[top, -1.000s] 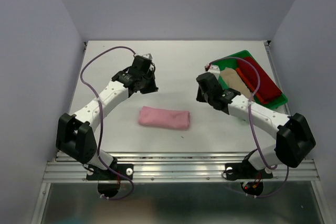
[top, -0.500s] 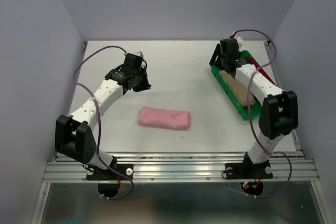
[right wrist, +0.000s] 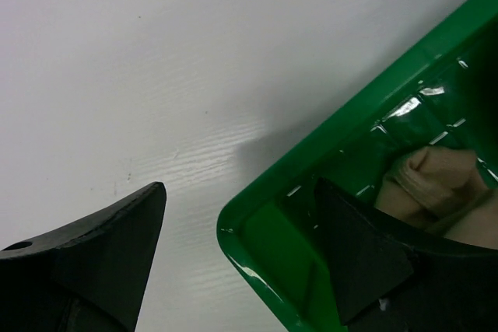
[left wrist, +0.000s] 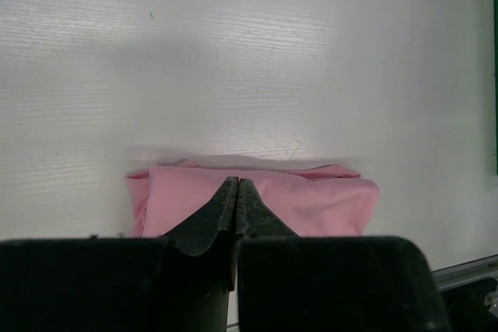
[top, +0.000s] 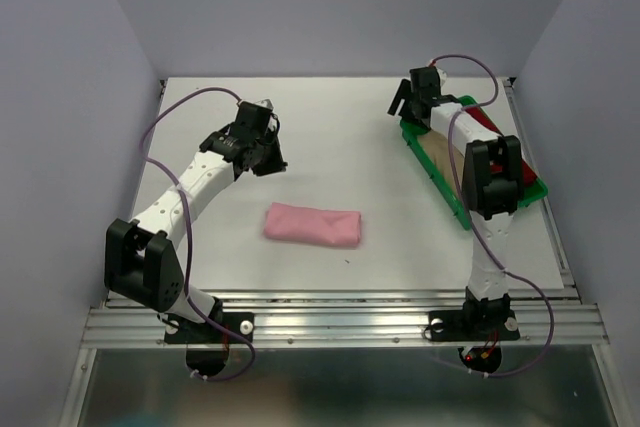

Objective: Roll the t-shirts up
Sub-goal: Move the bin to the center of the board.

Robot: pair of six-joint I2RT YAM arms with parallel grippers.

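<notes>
Peering down, I saw my left gripper [left wrist: 237,184] pinched shut, empty, masking part of the rolled pink t-shirt [top: 312,224] mid-table; my right gripper [right wrist: 240,196] gaped over the green tray [right wrist: 334,141] corner, beige shirt [right wrist: 432,180] half-hidden.

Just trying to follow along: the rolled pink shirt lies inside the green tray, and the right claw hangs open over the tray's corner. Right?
Not quite. The top view shows the rolled pink shirt lying on the table, apart from the green tray. The right gripper does hang open over the tray's corner.
</notes>
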